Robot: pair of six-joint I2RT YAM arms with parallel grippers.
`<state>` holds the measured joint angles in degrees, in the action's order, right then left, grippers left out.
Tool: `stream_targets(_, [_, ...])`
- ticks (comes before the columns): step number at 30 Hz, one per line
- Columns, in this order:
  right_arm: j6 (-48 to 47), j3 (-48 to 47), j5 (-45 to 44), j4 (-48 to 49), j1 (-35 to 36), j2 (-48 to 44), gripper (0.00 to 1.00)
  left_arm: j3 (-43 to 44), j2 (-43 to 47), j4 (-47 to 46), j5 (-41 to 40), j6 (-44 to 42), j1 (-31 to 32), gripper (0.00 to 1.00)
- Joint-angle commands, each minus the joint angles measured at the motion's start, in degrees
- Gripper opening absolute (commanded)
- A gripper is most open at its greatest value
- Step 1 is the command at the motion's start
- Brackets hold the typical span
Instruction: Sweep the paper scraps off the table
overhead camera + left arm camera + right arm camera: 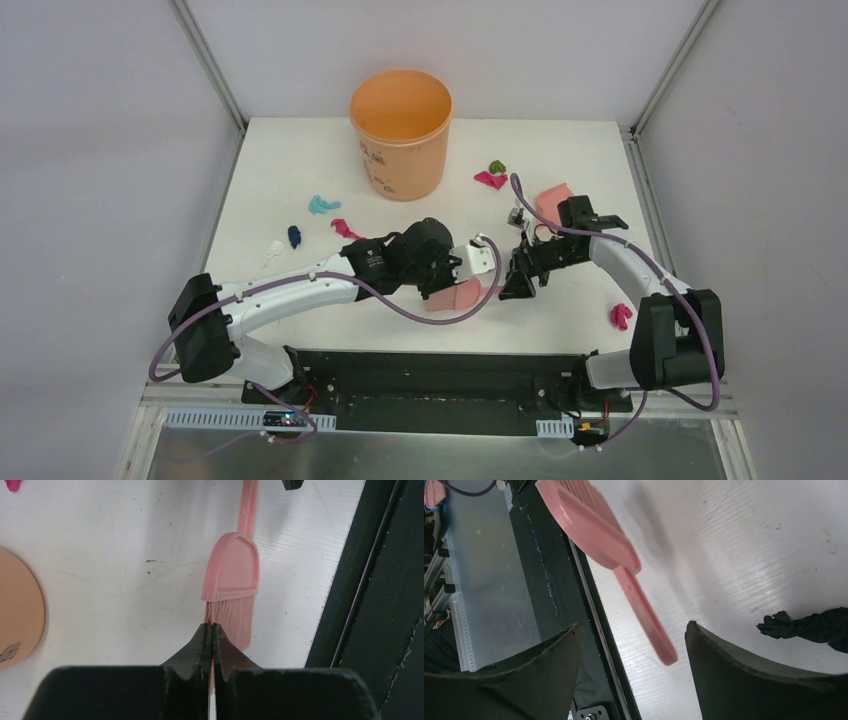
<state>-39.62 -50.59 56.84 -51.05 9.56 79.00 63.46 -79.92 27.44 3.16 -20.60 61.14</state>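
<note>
So the left gripper has its fingers pressed flat together, with the tips right up against the bristle end of the pink brush. From the left wrist view I can see it's got a few bristles nipped. The brush is held up off the table near the front edge, and its handle points away toward the right gripper. That one is spread wide, a finger on either side of the handle's free end, and neither is touching it (there's a clear gap on both sides in the right wrist view).

The paper scraps are all loose on the table, and most are well apart from the brush:

- On the left half there's a teal wad with a magenta wad near it.
- A dark blue wad and a white wad sit side by side, closer to the left arm.
- Toward the far right, a green wad sits just beside a second magenta wad.
- A pink wad sits by the right arm's base.
- A dark wad lies just outside one of the right gripper's fingers.

The orange bucket stands upright at the far middle of the table. The pink dustpan is mostly hidden behind the right arm.
</note>
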Motion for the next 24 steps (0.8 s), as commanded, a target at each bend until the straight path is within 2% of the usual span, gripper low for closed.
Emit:
stream_targets(1, [-2.76, -1.45, -0.54, 0.83, 1.38, 0.85, 0.75, 0.71, 2.69, -2.98, 0.14, 0.31, 0.49, 0.00])
stream_targets(4, [-2.77, -1.37, -0.44, 0.86, 1.48, 1.22, 0.73, 0.53, 3.19, -3.01, -2.05, 0.02, 0.49, 0.00])
stream_targets(9, [-2.87, -2.01, 0.02, 0.15, 1.60, 1.88, 0.60, 0.45, 2.86, -2.92, -5.40, -0.03, 0.48, 0.00])
stream_targets(13, [-2.66, -2.57, -0.07, -0.52, 1.55, 2.40, 0.42, 0.53, 2.46, -2.79, -7.18, 0.16, 0.42, 0.00])
stream_targets(17, [-2.45, -2.67, 0.24, -0.61, 1.60, 2.38, 0.30, 0.77, 2.21, -2.79, -7.45, 0.96, 0.32, 0.00])
stream_targets(21, [-3.37, -3.39, -0.08, -1.51, 1.60, 2.50, 0.00, 1.29, 1.68, -2.97, -7.02, 2.55, -0.51, 0.00])
stream_targets(22, [-4.26, -3.69, -0.14, -2.20, 1.60, 2.41, 0.00, 1.46, 1.62, -2.93, -5.94, 3.26, -1.23, 0.00])
stream_targets(24, [-6.46, -4.09, -0.07, -3.78, 1.60, 1.92, 0.00, 2.04, 1.52, -3.14, -1.68, 5.30, -3.69, 0.23])
